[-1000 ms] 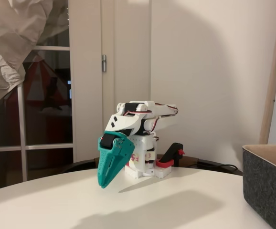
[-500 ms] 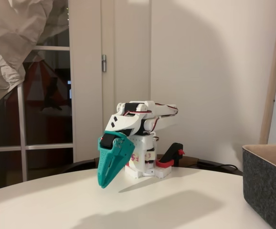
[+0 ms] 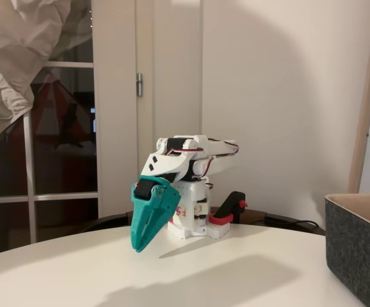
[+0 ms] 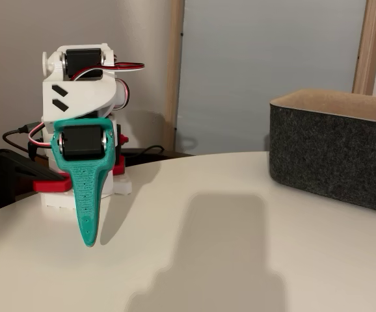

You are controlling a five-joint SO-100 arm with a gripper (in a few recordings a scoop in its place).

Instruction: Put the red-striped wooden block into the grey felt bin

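Note:
My arm is folded up over its white base, and the teal gripper point(image 3: 137, 246) point(image 4: 89, 240) points down with its tip just above the white tabletop. Its fingers lie together with nothing between them, so it is shut. The grey felt bin point(image 3: 359, 256) point(image 4: 334, 159) stands on the table far to the right of the gripper in both fixed views, its pale beige inner rim showing at the top. The red-striped wooden block is out of view.
The round white table point(image 3: 191, 275) point(image 4: 240, 247) stretches between the gripper and the bin. A black and red clamp point(image 3: 226, 214) point(image 4: 19, 175) holds the arm's base at the table's far edge. A door and a wall stand behind.

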